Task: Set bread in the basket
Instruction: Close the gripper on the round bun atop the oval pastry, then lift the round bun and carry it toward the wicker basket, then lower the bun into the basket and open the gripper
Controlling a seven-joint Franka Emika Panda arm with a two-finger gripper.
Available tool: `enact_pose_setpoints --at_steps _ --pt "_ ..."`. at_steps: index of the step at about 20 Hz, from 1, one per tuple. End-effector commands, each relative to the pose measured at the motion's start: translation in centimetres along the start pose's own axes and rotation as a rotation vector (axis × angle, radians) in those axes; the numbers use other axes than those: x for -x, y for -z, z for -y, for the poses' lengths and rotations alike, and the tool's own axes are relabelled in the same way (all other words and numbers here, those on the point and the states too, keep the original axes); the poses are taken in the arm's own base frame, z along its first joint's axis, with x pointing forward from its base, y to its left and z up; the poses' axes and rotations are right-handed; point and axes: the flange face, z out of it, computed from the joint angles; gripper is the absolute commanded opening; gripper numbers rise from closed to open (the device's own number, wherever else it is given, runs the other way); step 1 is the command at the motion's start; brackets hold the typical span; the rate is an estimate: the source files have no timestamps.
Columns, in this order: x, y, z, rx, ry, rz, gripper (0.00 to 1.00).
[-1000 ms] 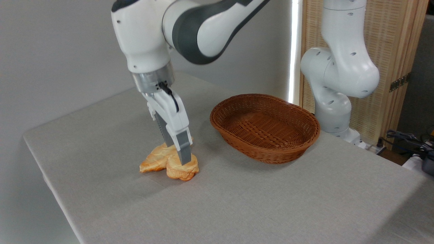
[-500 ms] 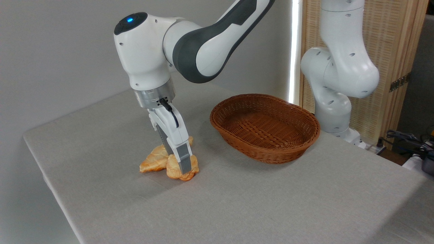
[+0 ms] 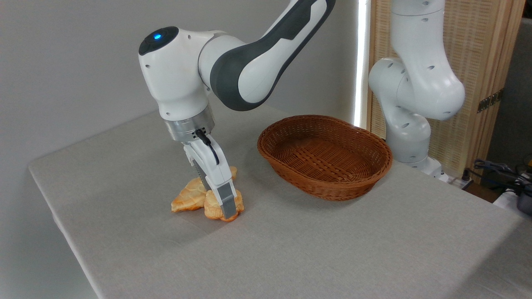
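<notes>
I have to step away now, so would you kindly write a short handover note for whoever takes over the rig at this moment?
Gripper: lowered onto the bread, with the near finger across its front. It has not closed on the bun yet.
Bread: on the table, touching the flat braided pastry to its left.
Basket: right of the bread, on the table, nothing in it.
Done: the approach to the bun only.
Left: secure the grasp, lift, carry right over the basket rim, release. Take care the pastry does not come along.
</notes>
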Motion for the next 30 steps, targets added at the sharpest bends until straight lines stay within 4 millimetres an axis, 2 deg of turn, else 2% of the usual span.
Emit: enact_pose_setpoints --at_steps 1,10,14,16,20,23,26,30 --pt "-0.1 0.1 0.2 -0.006 -0.015 -0.019 0.51" --pt "0.2 0.8 0.4 -0.011 -0.008 -0.031 0.51" --pt "1.0 3.2 -0.1 -0.032 0.0 -0.054 0.53" --pt "1.3 4.7 -0.8 -0.039 0.005 -0.062 0.54" --pt "3.5 9.1 -3.4 -0.03 0.037 -0.059 0.55" --pt "5.1 10.8 -5.4 0.0 0.076 -0.03 0.56" --pt "7.0 11.4 -7.3 0.042 0.085 0.013 0.56" --pt "10.3 8.9 -10.2 0.092 0.095 0.062 0.65"
